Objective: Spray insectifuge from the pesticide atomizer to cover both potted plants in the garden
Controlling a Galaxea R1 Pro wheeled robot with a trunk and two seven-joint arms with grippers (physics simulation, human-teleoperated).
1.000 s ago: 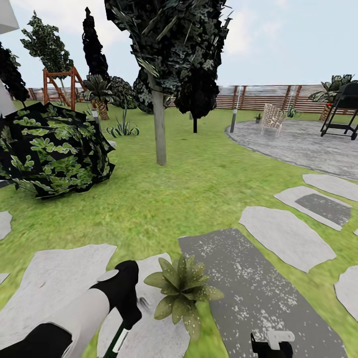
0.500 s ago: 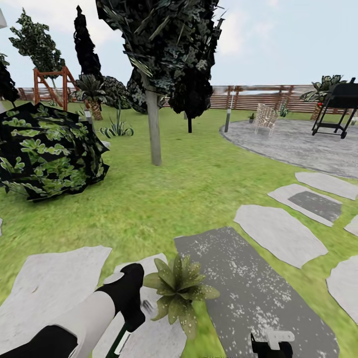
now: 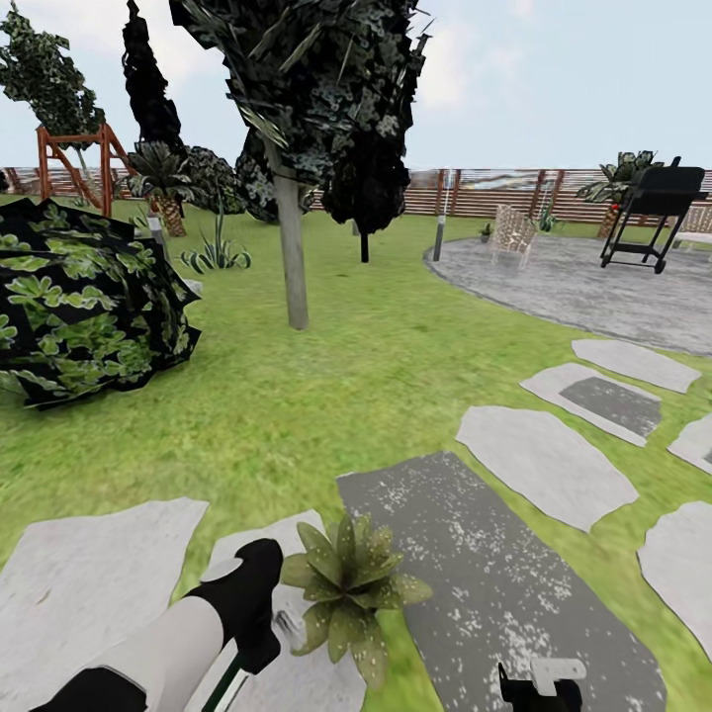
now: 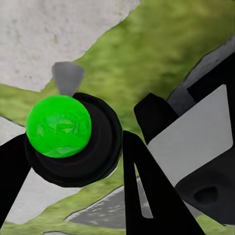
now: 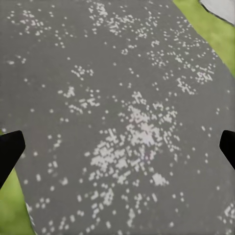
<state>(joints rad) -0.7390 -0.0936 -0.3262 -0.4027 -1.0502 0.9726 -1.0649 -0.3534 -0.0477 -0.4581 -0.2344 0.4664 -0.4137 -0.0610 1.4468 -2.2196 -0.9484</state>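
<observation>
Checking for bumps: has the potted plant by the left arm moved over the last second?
No. The potted plant still sits at the left edge of the dark paving slab; the whole view shifted, so the camera moved.

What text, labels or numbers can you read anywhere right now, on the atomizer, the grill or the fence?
None: no readable text in any view.
Atomizer, green-topped, between the left end effector's fingers: no label showing.
Grill: no marking visible.
Fence: plain slats.
</observation>
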